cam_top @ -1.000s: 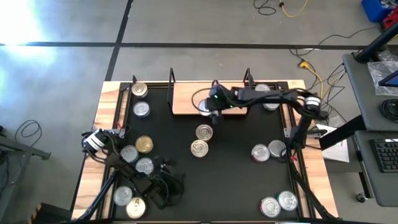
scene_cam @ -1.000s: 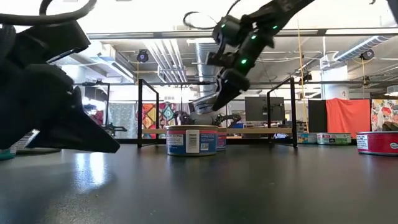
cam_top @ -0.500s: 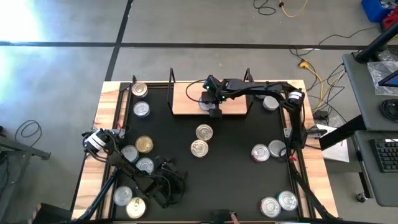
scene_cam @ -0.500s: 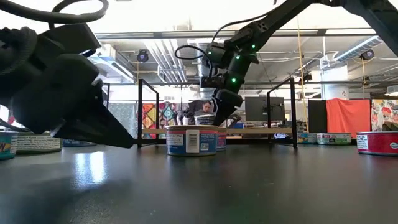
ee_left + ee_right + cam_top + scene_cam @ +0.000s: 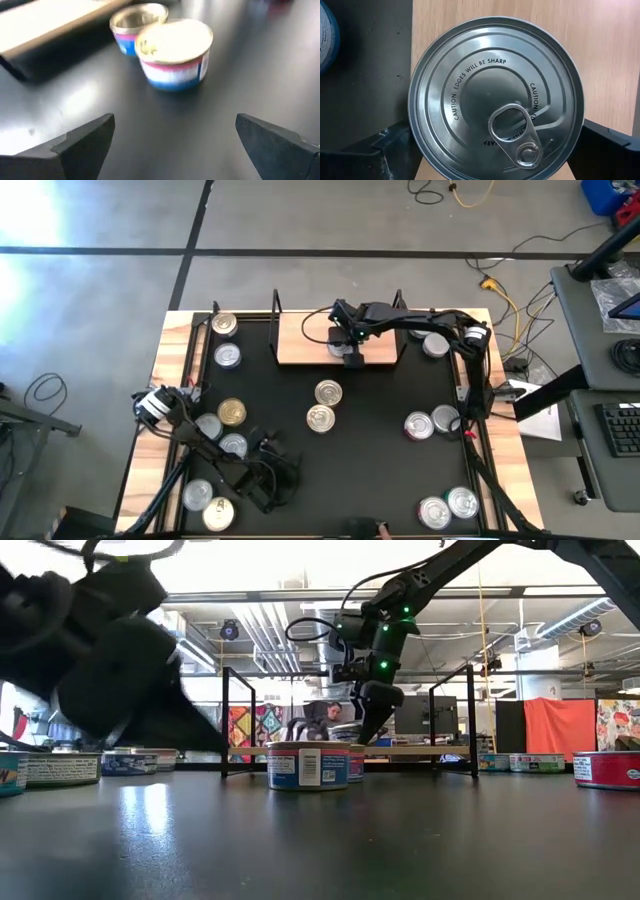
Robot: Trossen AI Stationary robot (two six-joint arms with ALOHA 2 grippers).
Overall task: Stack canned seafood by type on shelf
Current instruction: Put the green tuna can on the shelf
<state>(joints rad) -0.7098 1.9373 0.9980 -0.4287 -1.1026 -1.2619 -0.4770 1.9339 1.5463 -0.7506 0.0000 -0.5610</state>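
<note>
A silver-lidded tin (image 5: pixel 496 97) is sitting at the front edge of the shelf (image 5: pixel 300 338), partly over the light wood and partly over the black table (image 5: pixel 380 460), its pull tab facing up and the words "caution: edges will be sharp" running round the lid. The right gripper (image 5: pixel 348 348) is hanging straight over it, its two dark fingers (image 5: pixel 390 147) standing on either side of the tin. The fingers are spread as wide as the tin; whether they are pressing on it or standing just clear, I cannot tell. In the low view that gripper (image 5: pixel 362 730) is reaching down between the shelf's black wire posts (image 5: pixel 225 720).

Out on the table, the other tins are lying scattered: two silver ones (image 5: pixel 324 405) are sitting close together in the middle, just in front of the shelf, and in the low view the nearer one (image 5: pixel 307 765) is showing a blue and white label. Two more (image 5: pixel 225 340) are lining the far left edge, a gold-lidded one (image 5: pixel 231 412) is resting among silver tins at the left, and pairs are waiting at the right edge (image 5: pixel 431 423) and the near right corner (image 5: pixel 448 507).

The left gripper (image 5: pixel 262 485) is hovering low over the near left part of the table, fingers wide apart and holding nothing. Its wrist view is looking past them (image 5: pixel 80 142) at two blue-and-red labelled tins (image 5: pixel 172 52) standing just beside each other.
</note>
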